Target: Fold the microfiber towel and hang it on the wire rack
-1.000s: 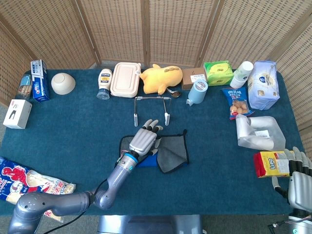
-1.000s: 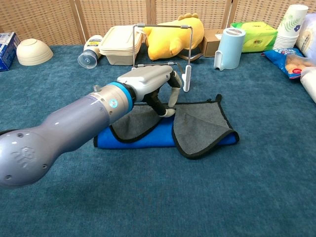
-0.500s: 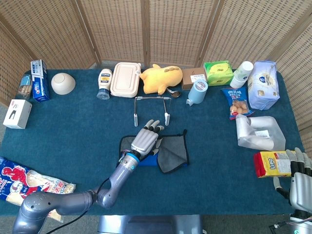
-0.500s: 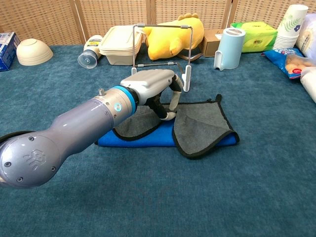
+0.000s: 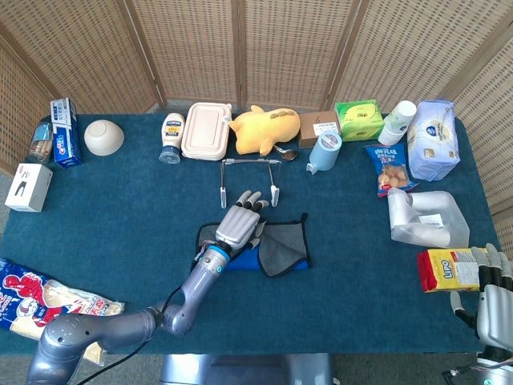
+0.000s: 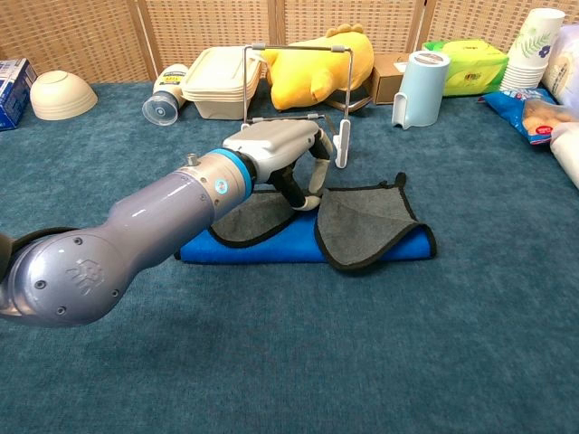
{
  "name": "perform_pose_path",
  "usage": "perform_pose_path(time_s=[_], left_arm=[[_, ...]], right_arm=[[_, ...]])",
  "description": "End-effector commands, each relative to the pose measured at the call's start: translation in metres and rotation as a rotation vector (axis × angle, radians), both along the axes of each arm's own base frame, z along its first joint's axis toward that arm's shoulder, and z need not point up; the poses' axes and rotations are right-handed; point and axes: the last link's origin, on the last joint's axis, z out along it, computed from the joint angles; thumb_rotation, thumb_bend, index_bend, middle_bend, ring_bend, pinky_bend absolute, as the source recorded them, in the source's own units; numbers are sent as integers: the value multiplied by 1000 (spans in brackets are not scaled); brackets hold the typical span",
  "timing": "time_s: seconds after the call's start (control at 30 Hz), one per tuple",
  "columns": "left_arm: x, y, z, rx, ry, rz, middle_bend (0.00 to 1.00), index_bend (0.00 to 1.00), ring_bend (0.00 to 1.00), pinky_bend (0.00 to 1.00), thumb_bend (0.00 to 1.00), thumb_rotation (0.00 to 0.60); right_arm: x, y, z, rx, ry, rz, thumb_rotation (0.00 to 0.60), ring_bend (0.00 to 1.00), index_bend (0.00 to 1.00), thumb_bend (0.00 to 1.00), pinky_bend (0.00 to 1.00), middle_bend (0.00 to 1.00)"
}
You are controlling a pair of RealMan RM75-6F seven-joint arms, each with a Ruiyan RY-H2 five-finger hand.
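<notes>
The robot's left arm reaches forward across the table from the lower left, its blue-ringed wrist level and the left hand (image 6: 280, 154) palm down, fingers (image 6: 312, 185) curled downward, thumb tucked beneath; whether it grips anything cannot be told. The right hand (image 5: 490, 298) sits at the lower right edge, fingers apart and pointing up, holding nothing.

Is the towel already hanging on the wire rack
No, the towel lies flat on the table in front of the wire rack, whose top bar is bare, with the left hand over the towel.
</notes>
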Motion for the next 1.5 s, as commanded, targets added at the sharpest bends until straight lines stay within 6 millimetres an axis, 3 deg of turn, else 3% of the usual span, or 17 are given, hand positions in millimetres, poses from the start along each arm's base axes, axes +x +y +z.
perform_pose_path(time_s=[0.03,0.37,0.63,0.77,1.13,1.5], left_arm=[[2,0,-2,-6,-3,0,193,606,0,0,430,600],[-2,-2,-6,-3,21,-8,169,513,0,0,429,600],[-7,-4,-4,-3,29,0,30,91,0,0,414,600],[-5,-2,0,13,12,-2,1,4,0,0,393,600],[-3,-9,19,15,-90,-4,0,2,0,0,388,600],[-29,-31,56,0,-65,-60,4,108,0,0,387,600]], right_arm=[[0,1,0,-1,1,-1,600,0,101,312,0,37],[0,2,1,-4,1,-2,600,0,100,313,0,37],[0,2,1,-2,0,0,600,0,100,312,0,38],[1,2,1,-3,0,3,600,0,101,313,0,39],[4,0,0,0,2,13,600,0,100,313,0,39],[9,-7,-7,29,-1,33,600,0,101,315,0,39]])
